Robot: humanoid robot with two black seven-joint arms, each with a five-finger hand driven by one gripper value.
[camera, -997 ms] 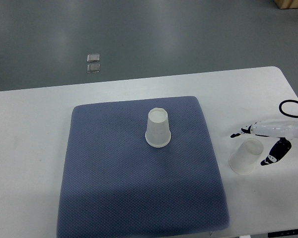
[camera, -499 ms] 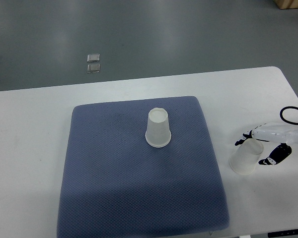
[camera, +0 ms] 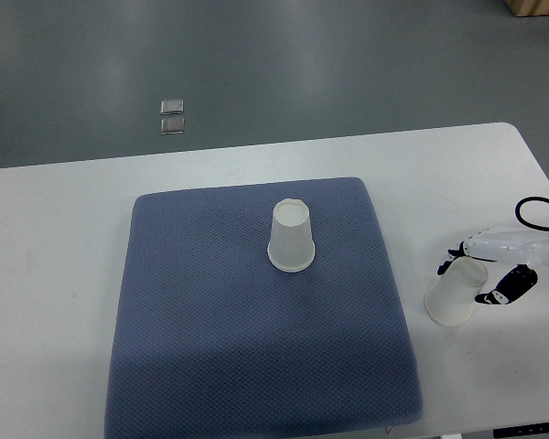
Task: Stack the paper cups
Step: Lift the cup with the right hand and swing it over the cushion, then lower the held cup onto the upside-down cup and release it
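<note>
One white paper cup stands upside down near the middle of the blue mat. A second white paper cup stands upside down on the white table just right of the mat, its wide mouth down. My right hand comes in from the right edge and closes around the narrow end of this cup. Its fingers lie over the far side and its thumb presses the near side. The cup's base shows between the fingers and thumb. My left hand does not show.
The white table ends close behind the mat and near the hand on the right. A black cable loop sits by the right wrist. Two small clear squares lie on the grey floor beyond.
My right hand has drawn slightly right and towards the camera, and its fingers and thumb have closed in on the second cup. The cup has shifted a little. The cup on the mat has not moved.
</note>
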